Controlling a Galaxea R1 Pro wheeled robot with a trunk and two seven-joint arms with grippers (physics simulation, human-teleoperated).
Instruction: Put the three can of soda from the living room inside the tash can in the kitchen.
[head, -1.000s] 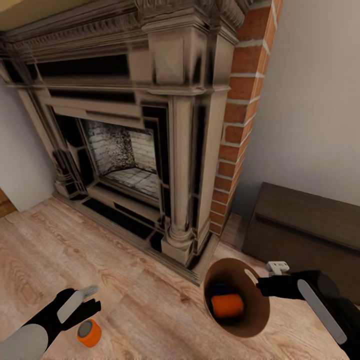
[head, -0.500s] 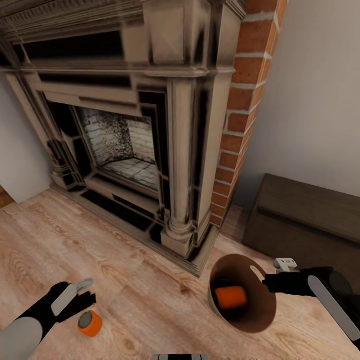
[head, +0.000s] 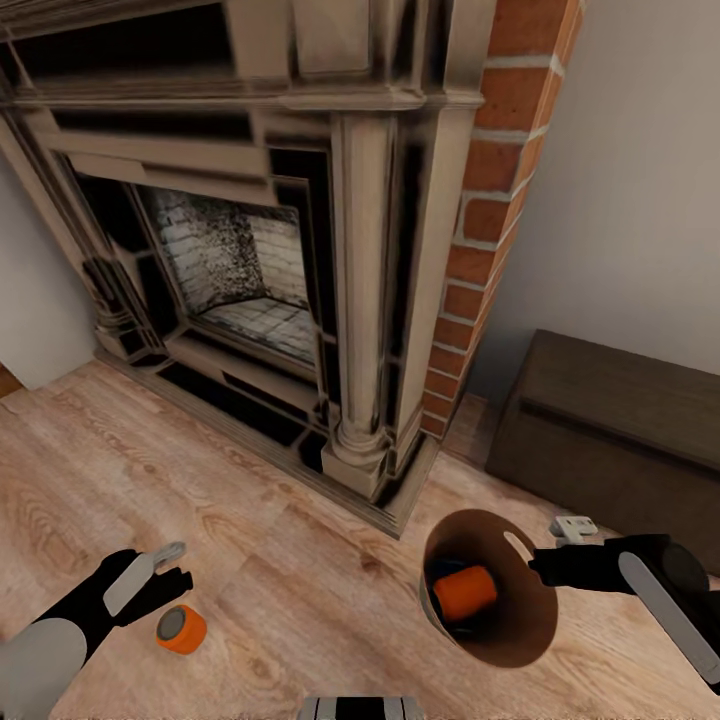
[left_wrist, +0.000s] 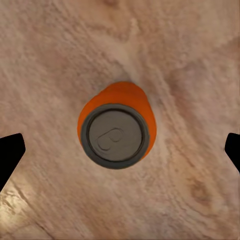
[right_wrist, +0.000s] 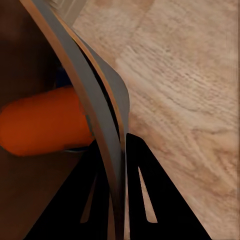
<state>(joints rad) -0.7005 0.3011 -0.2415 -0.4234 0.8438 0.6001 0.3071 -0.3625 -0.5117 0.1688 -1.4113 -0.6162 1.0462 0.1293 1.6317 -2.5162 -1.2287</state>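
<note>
Inside trash can, blue can mostly hidden behind orange can.

I can read no text, label, brand or number anywhere: the orange can on the wood floor is plain, its grey top bearing only an unlettered tab.
</note>
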